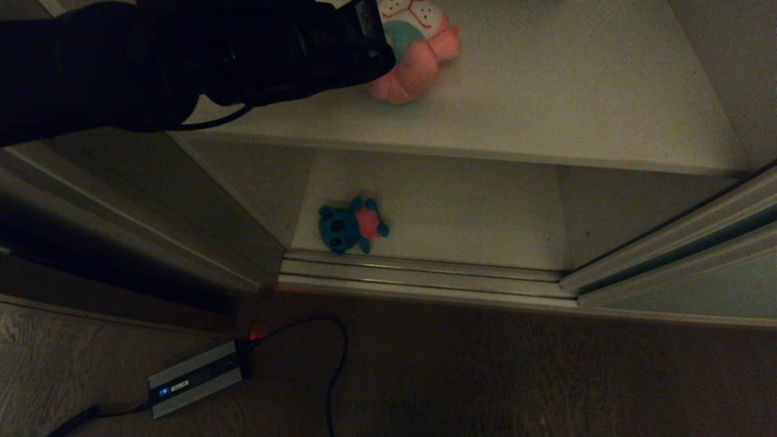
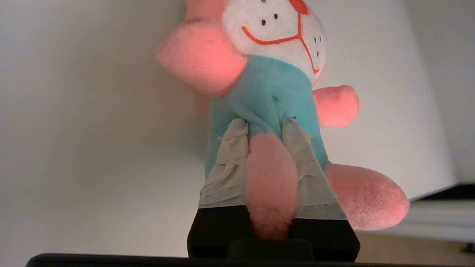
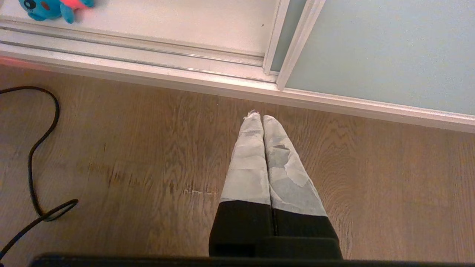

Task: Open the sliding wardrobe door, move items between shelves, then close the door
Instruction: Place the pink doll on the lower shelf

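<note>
Now | left gripper taped fingers pinch fluffy pink toy | right gripper fingers pressed together

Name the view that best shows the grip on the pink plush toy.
The left wrist view: the left gripper has its taped fingers closed on the pink plush toy's leg. The head view shows the toy half hidden behind the arm. The right wrist view misses it.

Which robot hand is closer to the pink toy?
Left. The left gripper has its fingers closed on the pink toy on the upper shelf. The right gripper hangs over the floor, far away.
</note>
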Controlling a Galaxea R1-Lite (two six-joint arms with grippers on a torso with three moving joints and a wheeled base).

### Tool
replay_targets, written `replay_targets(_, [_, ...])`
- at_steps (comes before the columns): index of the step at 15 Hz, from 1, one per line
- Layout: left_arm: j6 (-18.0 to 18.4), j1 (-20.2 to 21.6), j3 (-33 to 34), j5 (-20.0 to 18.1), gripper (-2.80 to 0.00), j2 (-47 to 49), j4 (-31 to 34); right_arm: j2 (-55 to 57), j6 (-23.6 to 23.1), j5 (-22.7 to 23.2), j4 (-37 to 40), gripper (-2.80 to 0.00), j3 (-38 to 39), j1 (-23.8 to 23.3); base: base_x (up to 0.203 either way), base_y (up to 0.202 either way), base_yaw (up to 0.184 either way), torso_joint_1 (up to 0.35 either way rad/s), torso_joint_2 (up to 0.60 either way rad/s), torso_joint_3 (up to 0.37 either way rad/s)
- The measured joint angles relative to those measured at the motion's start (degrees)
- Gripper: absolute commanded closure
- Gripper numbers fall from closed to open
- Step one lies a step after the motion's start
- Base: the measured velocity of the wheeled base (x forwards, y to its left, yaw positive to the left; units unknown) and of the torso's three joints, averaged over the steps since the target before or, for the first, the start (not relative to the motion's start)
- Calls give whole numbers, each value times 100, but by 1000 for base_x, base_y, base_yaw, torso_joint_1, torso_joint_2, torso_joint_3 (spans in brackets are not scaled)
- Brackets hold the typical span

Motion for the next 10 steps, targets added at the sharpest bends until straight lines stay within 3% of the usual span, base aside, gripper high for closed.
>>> replay_targets(4, [501,-46,9,456,0,-245,277,0,0,2,0,0,0,2,0,0,0,0,0,0])
replay_targets(7, [616,-118,15,780,0,-357,317,0,0,-1,0,0,0,2,0,0,0,0,0,0])
replay_targets(10, [775,-241,33,820,0,-487,506,0,0,-1,2,0,0,0,-11,0,0,0,0,1])
